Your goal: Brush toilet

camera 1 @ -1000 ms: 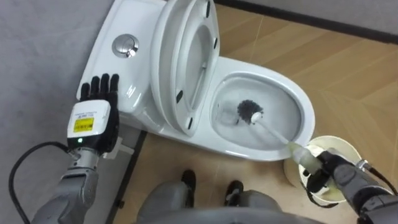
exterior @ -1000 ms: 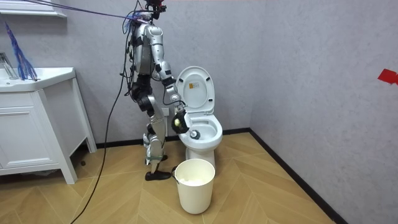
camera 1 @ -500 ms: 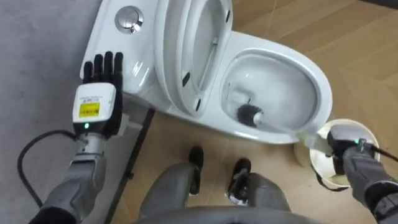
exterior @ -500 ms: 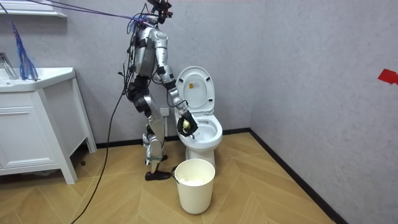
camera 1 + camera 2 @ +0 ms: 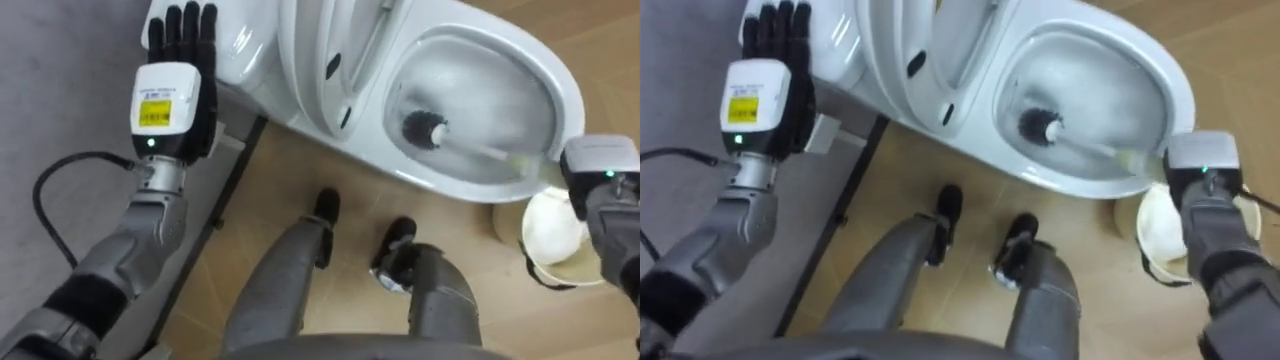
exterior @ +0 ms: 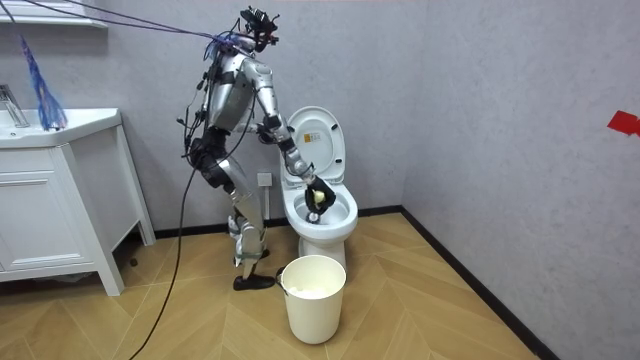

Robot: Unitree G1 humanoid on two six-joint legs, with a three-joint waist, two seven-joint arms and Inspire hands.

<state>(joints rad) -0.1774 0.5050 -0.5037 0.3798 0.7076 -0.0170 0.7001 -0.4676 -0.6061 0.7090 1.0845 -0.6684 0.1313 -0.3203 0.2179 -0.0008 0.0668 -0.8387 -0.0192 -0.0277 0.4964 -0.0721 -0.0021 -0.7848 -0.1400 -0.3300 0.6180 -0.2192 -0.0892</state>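
The white toilet point(image 5: 560, 90) has its seat and lid point(image 5: 330, 50) raised. A toilet brush stands in the bowl, its dark head point(image 5: 425, 127) low against the near-left wall. Its white handle point(image 5: 495, 152) slants right across the rim into my right hand point(image 5: 600, 175), which is shut on it at the bowl's right edge. My left hand point(image 5: 178, 70) hovers open with straight fingers beside the tank's left end. In the room view I stand on the toilet's point(image 6: 330, 215) left side and lean over it, right hand point(image 6: 318, 195) above the bowl.
A white bin point(image 5: 555, 230) stands on the wood floor just below my right hand, seen in the room view point(image 6: 313, 297) in front of the toilet. A white sink cabinet point(image 6: 50, 200) is at the room view's left. Grey walls close in behind the toilet.
I have leaned further over the toilet, so the eye view has shifted. My right hand moved from beside the bowl to over its rim, carrying the brush along inside.
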